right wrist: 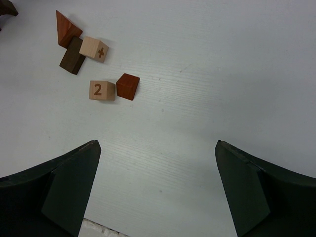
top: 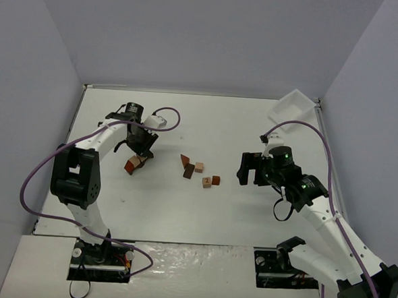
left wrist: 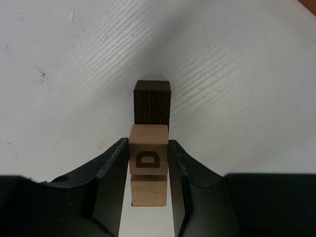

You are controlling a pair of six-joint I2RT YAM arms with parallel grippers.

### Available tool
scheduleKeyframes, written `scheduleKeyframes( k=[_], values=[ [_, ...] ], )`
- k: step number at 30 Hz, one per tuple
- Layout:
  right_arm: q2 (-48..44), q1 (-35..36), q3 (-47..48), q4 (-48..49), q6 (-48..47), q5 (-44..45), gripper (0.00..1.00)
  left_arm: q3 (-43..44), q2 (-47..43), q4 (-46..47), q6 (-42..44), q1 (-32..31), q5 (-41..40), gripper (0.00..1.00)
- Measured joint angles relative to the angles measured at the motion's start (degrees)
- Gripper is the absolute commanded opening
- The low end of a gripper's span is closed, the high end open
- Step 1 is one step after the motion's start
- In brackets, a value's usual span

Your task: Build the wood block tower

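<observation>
— Where's the left claw (left wrist: 148,143)?
— Left of the middle of the surface (top: 181,215), clamped on a pale cube marked D (left wrist: 148,159). A second pale cube (left wrist: 149,190) sits against it between the fingers, and a dark brown block (left wrist: 152,101) stands just behind.
— And the right claw (right wrist: 156,144)?
— Jaws wide apart, holding nothing. It hovers near the loose blocks mid-surface: a red-brown wedge (right wrist: 65,28), a darker block (right wrist: 73,56), a plus-marked cube (right wrist: 94,48), a cube marked 2 (right wrist: 101,90) and a red-brown cube (right wrist: 128,86).
</observation>
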Motion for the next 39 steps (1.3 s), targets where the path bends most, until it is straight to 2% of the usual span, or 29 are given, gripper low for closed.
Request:
scheduleKeyframes(
  k=[18, 39],
  values=[
    [0.0, 0.0, 0.0, 0.0, -0.2, -0.3, 0.99, 0.0, 0.0, 0.0, 0.0, 0.0, 0.0, 0.18],
    [0.0, 0.0, 0.0, 0.0, -0.2, -0.4, 0.99, -0.4, -0.3, -0.1, 0.0, 0.0, 0.0, 0.18]
  ],
)
